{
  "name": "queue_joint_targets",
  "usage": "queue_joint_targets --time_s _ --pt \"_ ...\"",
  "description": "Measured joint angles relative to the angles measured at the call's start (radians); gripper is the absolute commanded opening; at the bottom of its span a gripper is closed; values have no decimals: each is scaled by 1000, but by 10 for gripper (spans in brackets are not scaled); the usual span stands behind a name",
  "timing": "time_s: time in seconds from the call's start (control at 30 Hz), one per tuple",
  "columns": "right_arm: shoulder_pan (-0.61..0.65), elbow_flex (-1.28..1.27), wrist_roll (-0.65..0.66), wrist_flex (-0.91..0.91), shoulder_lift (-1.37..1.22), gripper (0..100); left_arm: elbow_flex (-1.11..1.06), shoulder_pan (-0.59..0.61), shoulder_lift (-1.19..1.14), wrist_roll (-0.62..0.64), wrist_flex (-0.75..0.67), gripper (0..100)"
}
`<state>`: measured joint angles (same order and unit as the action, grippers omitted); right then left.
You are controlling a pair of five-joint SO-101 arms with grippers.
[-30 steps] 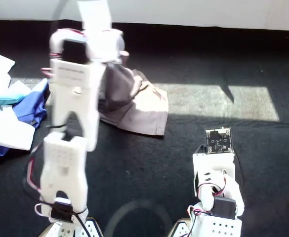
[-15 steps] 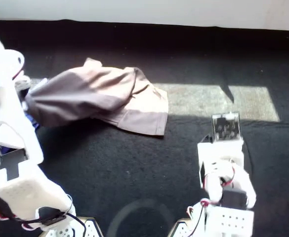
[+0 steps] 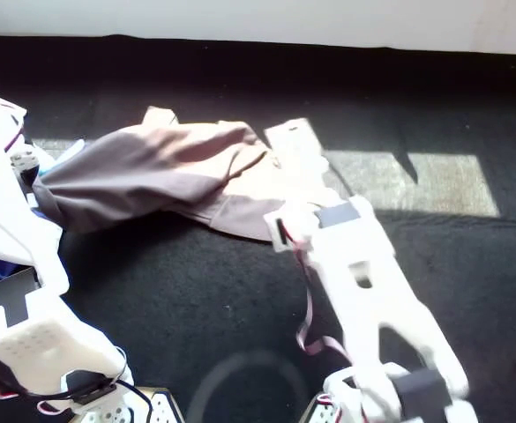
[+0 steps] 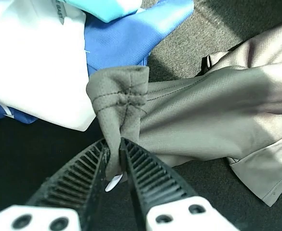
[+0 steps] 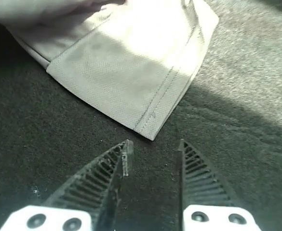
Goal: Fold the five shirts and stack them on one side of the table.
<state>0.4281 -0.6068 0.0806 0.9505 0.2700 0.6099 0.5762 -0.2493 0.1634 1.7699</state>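
Grey shirt point(image 3: 152, 172) is stretching leftward on the counter point(image 3: 196, 291), your left fingers point(image 4: 83, 169) clamping its hem. Your right fingers point(image 5: 104, 171), apart, are swinging to its corner; flattening seems to be starting.

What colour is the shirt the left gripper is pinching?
Plain grey; the shirt shows best in the left wrist view, pinched by the left gripper.
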Motion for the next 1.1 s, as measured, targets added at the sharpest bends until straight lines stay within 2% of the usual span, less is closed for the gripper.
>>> queue_joint_targets --time_s 0.17,0.37,0.43,0.5,0.57,0.63,0.9,1.1 --pt "14 150 -6 0 -288 273 0 0 0 0 0 10" --pt "14 279 -6 0 -489 258 0 0 0 0 0 10" --pt "15 319 -6 0 -546 164 0 0 0 0 0 10" --pt "14 358 -6 3 -591 0 0 0 0 0 0 10" --pt "8 399 -6 5 -628 33 0 0 2 0 0 10" --pt "-15 433 -6 8 -660 2 0 0 3 0 0 10" --pt "-143 580 -6 146 -697 5 0 -9 3 0 0 10" --pt "-348 799 114 307 -644 5 0 -149 3 0 0 10"
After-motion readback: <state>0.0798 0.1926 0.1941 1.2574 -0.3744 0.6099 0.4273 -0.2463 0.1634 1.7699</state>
